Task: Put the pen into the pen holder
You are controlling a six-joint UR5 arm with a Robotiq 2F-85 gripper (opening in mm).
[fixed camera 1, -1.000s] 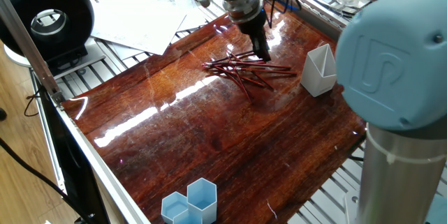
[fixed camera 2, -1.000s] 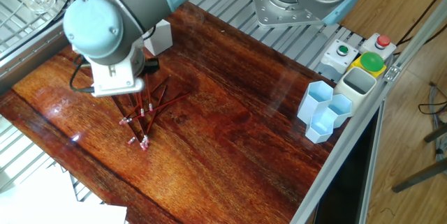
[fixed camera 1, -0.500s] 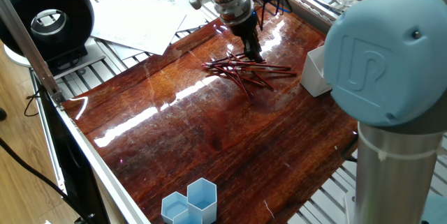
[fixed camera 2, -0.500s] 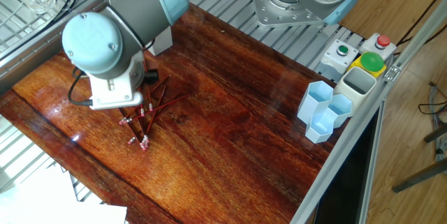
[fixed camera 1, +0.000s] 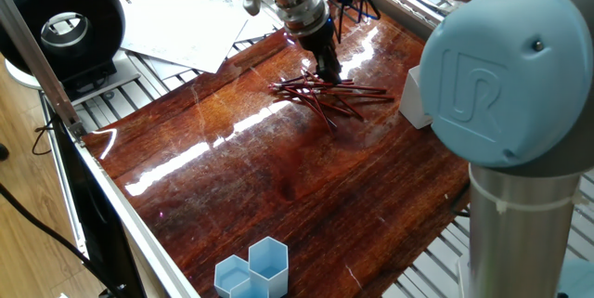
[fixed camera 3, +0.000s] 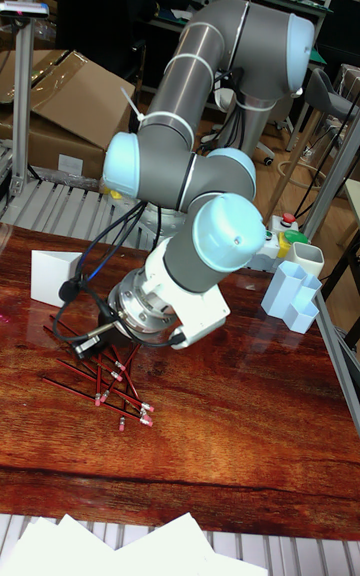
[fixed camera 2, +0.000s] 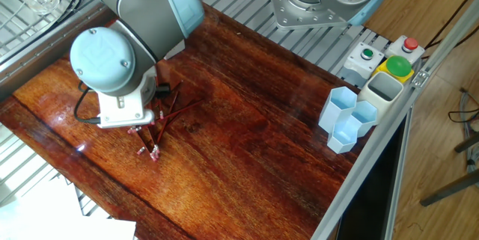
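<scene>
A loose pile of thin red pens (fixed camera 1: 327, 95) lies on the dark wooden table (fixed camera 1: 278, 177), also seen as pens (fixed camera 2: 153, 134) and pens (fixed camera 3: 102, 382). My gripper (fixed camera 1: 328, 71) points down with its dark fingertips at the pile's far edge. The fingers read as one narrow dark shape, so the gap does not show. In the other two views the wrist hides the fingers. The white pen holder (fixed camera 3: 54, 276) stands upright beside the pile. The arm's big joint covers most of the pen holder (fixed camera 1: 411, 99) in the one fixed view.
Light blue hexagonal cups (fixed camera 1: 253, 269) stand at the table's near edge, seen again as cups (fixed camera 2: 346, 118) beside a button box (fixed camera 2: 389, 62). White paper sheets (fixed camera 1: 190, 24) and a black round device (fixed camera 1: 63, 21) lie beyond the table's far left edge.
The gripper has slid left along the pile's far edge. The arm's big joint has swung left too and now hides more of the pen holder. The pens have not moved.
</scene>
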